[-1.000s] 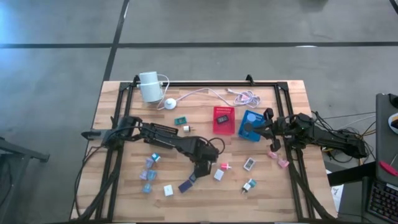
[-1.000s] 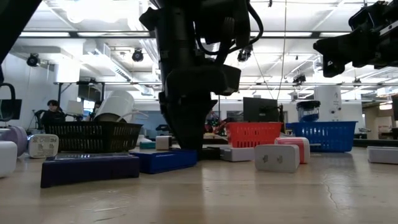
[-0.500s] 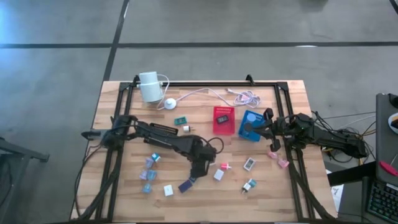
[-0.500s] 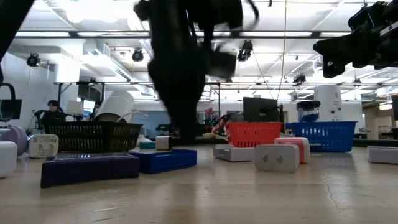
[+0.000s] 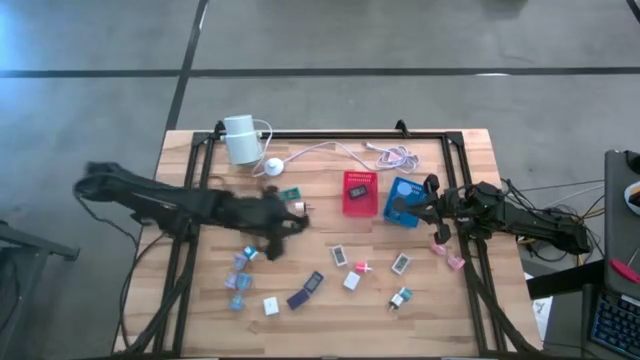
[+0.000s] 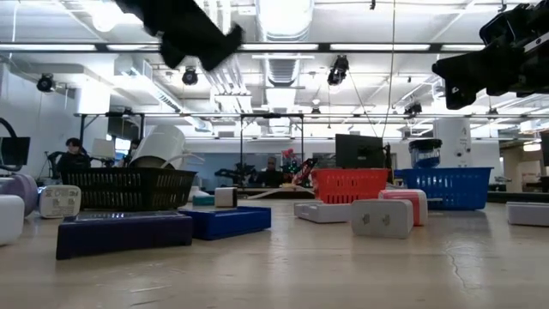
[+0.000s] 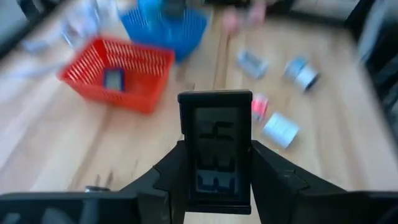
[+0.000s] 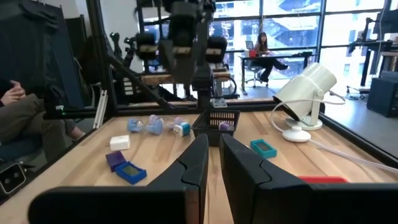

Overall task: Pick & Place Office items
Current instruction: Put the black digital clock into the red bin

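Now we hold a small black display piece (image 7: pixel 215 149) clamped upright in our left pincer (image 7: pixel 215 186), lifted clear of the table (image 5: pixel 200 300) for carrying, seemingly toward a tray. Our right pincer (image 8: pixel 211 165), nearly closed and empty, waits by the blue tray (image 5: pixel 405 190).

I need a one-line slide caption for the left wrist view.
Left gripper fingers holding a small black display item above the table, red tray ahead.
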